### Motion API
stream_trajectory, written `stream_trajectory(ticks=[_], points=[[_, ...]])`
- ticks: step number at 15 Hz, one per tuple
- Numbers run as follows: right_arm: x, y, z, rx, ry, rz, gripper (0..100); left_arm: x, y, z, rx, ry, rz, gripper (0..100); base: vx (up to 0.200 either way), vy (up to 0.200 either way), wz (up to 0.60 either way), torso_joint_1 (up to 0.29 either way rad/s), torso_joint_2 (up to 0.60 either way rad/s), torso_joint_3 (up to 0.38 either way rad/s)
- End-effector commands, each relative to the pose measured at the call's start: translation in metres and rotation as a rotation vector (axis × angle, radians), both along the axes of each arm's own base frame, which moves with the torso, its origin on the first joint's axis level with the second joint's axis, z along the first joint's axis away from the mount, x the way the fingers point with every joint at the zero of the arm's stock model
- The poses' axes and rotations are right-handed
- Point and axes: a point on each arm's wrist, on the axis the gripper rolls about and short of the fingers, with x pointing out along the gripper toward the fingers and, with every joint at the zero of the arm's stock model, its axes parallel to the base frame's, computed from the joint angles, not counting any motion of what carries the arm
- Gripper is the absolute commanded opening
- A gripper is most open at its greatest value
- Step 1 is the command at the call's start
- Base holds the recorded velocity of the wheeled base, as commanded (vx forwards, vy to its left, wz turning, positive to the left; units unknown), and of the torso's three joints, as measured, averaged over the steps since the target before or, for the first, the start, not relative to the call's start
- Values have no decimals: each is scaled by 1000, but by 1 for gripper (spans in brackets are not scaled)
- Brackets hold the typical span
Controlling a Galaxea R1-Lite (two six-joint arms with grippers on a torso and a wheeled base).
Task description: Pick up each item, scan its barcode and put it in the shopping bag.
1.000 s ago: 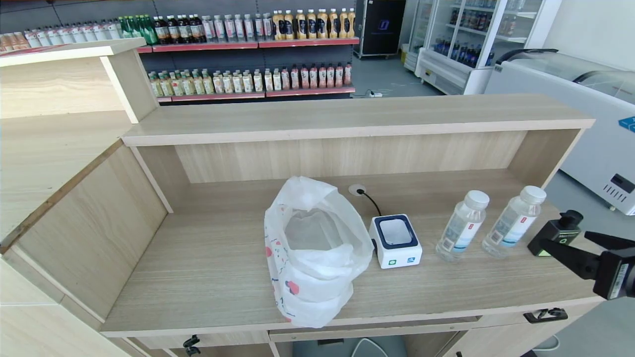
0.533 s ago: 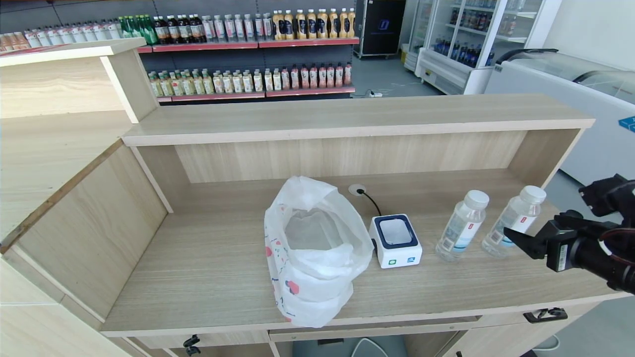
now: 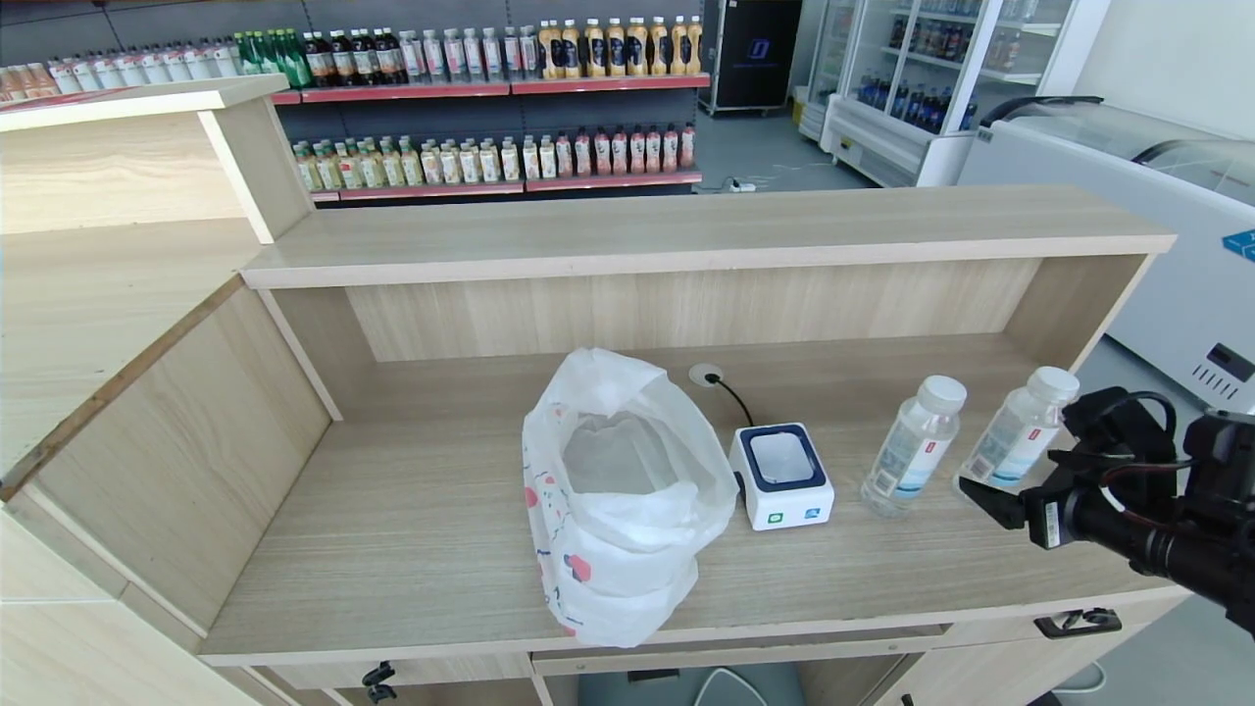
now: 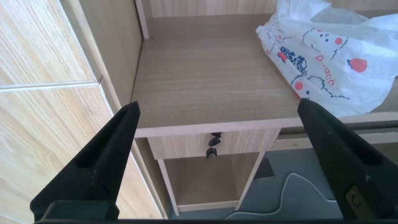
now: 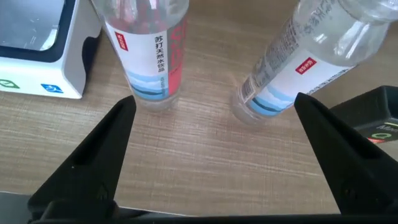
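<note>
Right hand (image 5: 214, 106) spread wide, empty, low at 3 o'clock of your tabletop (image 3: 412, 529), so the right bottle (image 3: 1020, 436) and left bottle (image 3: 912, 449) sit ahead of its gap (left one likely first). Scanner (image 3: 781, 476) stands centre; shopping bag (image 3: 618, 490) gapes for drops at its 9 o'clock.

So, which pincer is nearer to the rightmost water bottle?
Right. The right pincer is open just before the rightmost bottle; the left pincer is off the front of the counter, on the far side of the shopping bag.
</note>
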Motion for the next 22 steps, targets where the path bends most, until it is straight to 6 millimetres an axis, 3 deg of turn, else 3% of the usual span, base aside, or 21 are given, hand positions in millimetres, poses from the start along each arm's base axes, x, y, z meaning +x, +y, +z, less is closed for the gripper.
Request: stream_trajectory(ticks=[1,8,22], points=[[17,6,-9,7,12,26,100,0,0,0,0,1,0,100,0,0,0,0,0,0],[58,31,-16,37,-9,155,100,0,0,0,0,1,0,100,0,0,0,0,0,0],[82,50,-29,41,-9,230,100,0,0,0,0,1,0,100,0,0,0,0,0,0]])
